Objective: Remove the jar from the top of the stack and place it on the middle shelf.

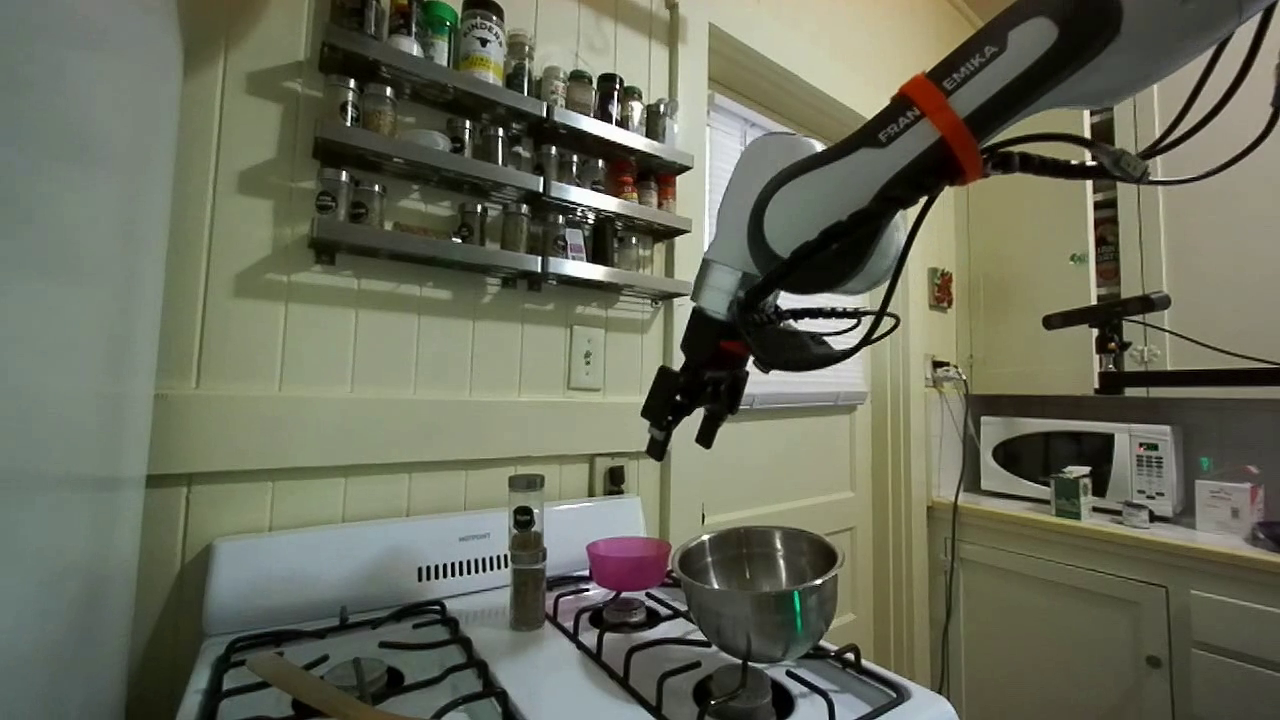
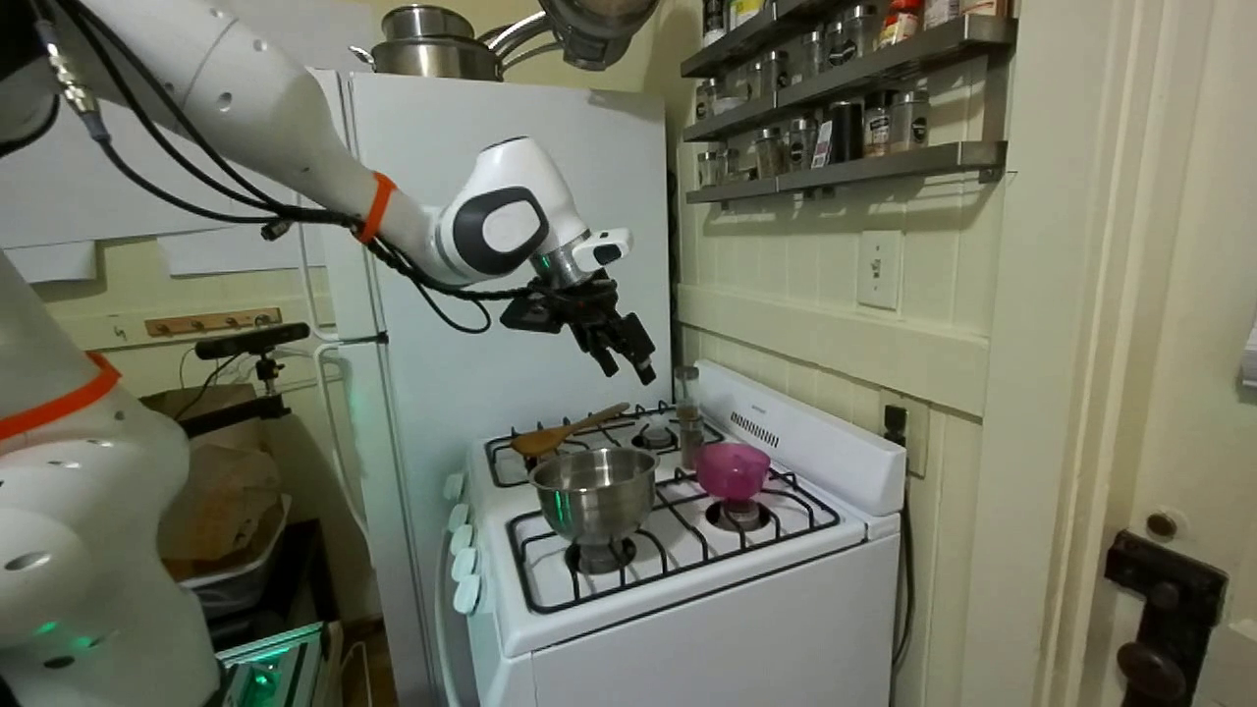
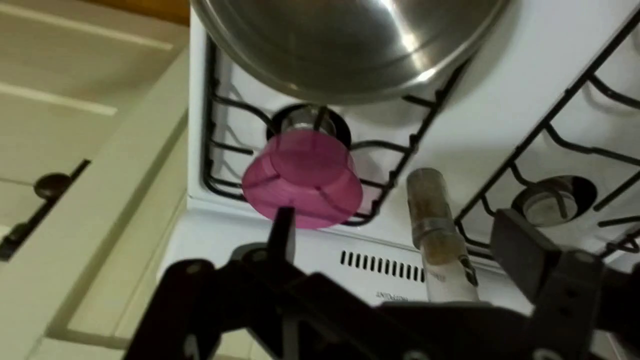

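Upper jar (image 1: 526, 508) atop the stack (image 1: 528, 552); gripper (image 1: 681, 440) spread wide and unladen

Left and right given as when facing the stove (image 1: 555, 680).

1. Upper jar. Small, cylindrical, see-through, grey cap, dark round label, brownish contents toward the base. Upright, seated on the lower jar (image 1: 528, 595), which is of like form and holds brown contents. Together they form the stack, one slim column on the white strip between the left grate (image 3: 549, 118) and the right grate (image 3: 414, 149).

2. Gripper. Black, two-fingered, on a white and black arm (image 1: 835, 195). Jaws parted to a broad gap, nothing held. In both exterior views it hangs tilted in the air, higher than the stack and apart from it. In the wrist view the stack shows beyond the gap between the fingers (image 3: 522, 250).

3. Middle shelf (image 1: 425, 165). Narrow metal ledge of a three-tier rack (image 1: 548, 192), well above the stove. Bears spice jars (image 1: 380, 108) and a white rounded object (image 1: 427, 139).

4. Pink bowl (image 1: 628, 566). Far part of the right grate, right of the stack.

5. Steel bowl (image 1: 765, 600). Near part of the right grate; larger than the pink one.

6. Wooden spoon (image 2: 552, 437). Laid across the left grate, near side.
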{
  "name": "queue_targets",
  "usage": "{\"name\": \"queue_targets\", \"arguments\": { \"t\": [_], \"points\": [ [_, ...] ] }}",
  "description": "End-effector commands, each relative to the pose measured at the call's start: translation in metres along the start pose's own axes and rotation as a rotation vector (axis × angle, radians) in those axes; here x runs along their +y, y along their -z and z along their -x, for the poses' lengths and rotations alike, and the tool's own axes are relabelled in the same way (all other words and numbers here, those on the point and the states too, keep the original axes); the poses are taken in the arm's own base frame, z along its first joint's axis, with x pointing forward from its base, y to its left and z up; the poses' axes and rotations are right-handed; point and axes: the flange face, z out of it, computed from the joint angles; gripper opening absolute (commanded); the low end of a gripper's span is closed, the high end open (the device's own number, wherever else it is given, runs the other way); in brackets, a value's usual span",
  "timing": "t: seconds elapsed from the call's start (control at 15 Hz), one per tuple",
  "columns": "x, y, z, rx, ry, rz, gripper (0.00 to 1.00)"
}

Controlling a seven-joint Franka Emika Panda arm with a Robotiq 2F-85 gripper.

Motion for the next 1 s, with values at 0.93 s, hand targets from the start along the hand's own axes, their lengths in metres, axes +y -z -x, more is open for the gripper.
{"name": "queue_targets", "arguments": {
  "t": [0.93],
  "points": [
    [-0.016, -0.047, -0.023, 0.227, 0.025, -0.056, 1.00]
  ]
}}
